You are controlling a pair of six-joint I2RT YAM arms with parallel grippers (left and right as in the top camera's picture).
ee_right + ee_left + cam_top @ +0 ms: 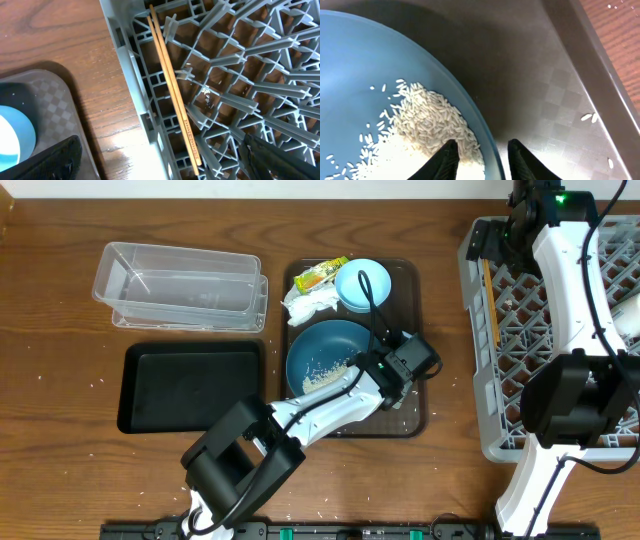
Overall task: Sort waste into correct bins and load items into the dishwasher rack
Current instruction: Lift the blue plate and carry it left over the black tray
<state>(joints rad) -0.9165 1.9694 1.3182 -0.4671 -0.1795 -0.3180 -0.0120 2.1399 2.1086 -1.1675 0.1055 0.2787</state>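
The large dark blue round plate (335,340) was seen lying in the near half of the brown rectangular serving tray (415,280) at the middle of the worktop, with loose white rice grains (322,375) heaped on its near side. The plate's near right rim was straddled by the left gripper (481,148), whose fingers (447,157) were held apart, one over the rice and one over the tray, neither seen pressing the rim. In the tray's far half a small light blue bowl (362,285), a crumpled white paper napkin (310,305) and a yellow-green printed wrapper (320,274) were grouped close together. Toward the far left corner two stacked clear plastic tubs (180,285) were set, and a shallow black rectangular tray (190,385) lay nearer the front edge. Along the right edge the grey lattice rack (520,330) was placed, with thin wooden chopsticks (172,85) lying inside along its left wall. The right gripper (161,145) was held above them, its fingers spread wide and empty.
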